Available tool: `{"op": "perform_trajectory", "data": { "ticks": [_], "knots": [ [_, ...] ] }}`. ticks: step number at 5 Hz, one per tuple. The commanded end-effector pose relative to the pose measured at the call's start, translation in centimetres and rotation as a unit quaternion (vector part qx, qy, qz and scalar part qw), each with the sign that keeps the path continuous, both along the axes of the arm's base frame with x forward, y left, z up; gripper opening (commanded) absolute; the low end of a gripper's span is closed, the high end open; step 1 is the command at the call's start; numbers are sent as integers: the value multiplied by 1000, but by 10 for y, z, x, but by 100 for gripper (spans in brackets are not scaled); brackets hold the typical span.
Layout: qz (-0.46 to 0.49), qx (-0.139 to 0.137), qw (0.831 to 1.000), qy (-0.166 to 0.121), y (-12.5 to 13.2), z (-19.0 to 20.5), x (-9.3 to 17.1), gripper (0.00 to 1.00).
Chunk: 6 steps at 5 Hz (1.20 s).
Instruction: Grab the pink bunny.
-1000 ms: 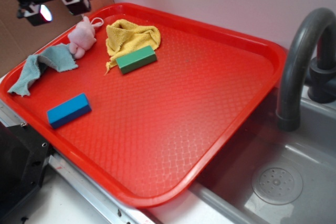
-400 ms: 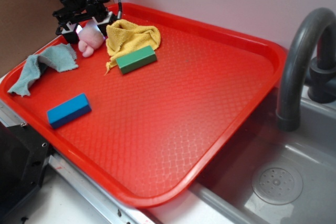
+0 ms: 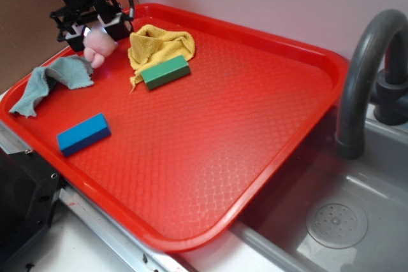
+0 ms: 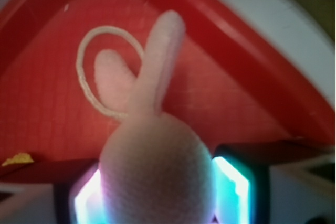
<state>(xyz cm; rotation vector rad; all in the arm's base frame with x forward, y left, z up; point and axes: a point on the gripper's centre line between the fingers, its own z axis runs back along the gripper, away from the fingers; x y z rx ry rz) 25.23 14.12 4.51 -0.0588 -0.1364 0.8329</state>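
The pink bunny (image 3: 99,46) is at the far left corner of the red tray (image 3: 255,125), between the fingers of my gripper (image 3: 93,30), which comes down on it from above. In the wrist view its rounded body (image 4: 157,171) fills the gap between the two glowing pads (image 4: 233,187) and touches both. The ears and the white loop string (image 4: 86,77) point away over the tray floor (image 4: 42,103). The gripper is shut on the bunny.
A mustard-yellow cloth (image 3: 159,44) and a green block (image 3: 166,71) lie just right of the bunny. A teal cloth (image 3: 48,81) drapes over the tray's left rim. A blue block (image 3: 83,134) sits nearer the front. A grey faucet (image 3: 363,74) and sink (image 3: 357,221) are at the right.
The gripper came down from the upper left onto the bunny and closed round it. Since 0.4 s ago gripper and bunny have shifted slightly left and up together.
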Motion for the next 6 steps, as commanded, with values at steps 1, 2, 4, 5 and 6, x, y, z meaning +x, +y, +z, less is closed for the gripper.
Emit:
{"op": "perform_trajectory", "data": {
  "ticks": [1,2,4,5,6],
  "knots": [
    [-25,8,999,-35,5,80,2,0],
    [-123,-24,989,-73,-36,130,-11,0],
    [-250,-68,963,-78,-100,199,-39,0],
    [-281,-70,953,-87,-105,198,-29,0],
    [-266,-67,956,-98,-81,187,-17,0]
  ]
}}
